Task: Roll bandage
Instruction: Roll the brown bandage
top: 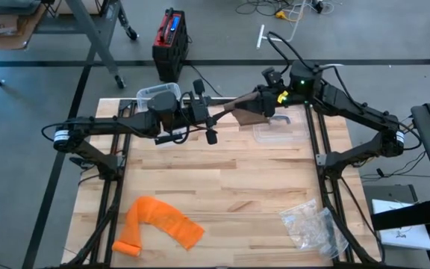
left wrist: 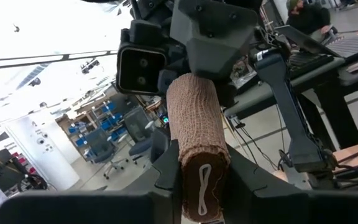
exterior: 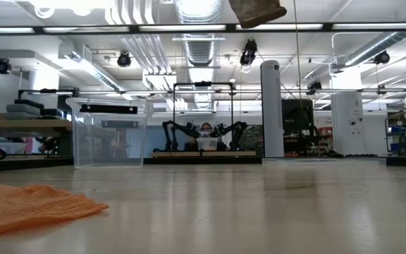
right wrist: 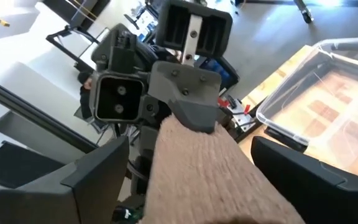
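The bandage [top: 248,110] is up in the air between the two arms, well above the far half of the tabletop [top: 230,187], and it already looks largely wound: the left wrist view shows a tight tan roll, end-on, with more of the strip running away toward the other arm. My judgement is that the rolling is well along but not finished, since a length of cloth is not yet wound in and the roll has not been set down anywhere. The left gripper [left wrist: 201,180] has its jaws narrow, pinched on the rolled end of the bandage. The right gripper [right wrist: 185,180] has its jaws spread wide, one finger on either side of the strip, which passes through the gap; whether the cloth touches either finger I cannot tell (nothing there looks clamped). An orange strip of cloth, a crumpled plastic wrapper [top: 312,224] and a clear plastic box [top: 159,96] lie apart from this work.
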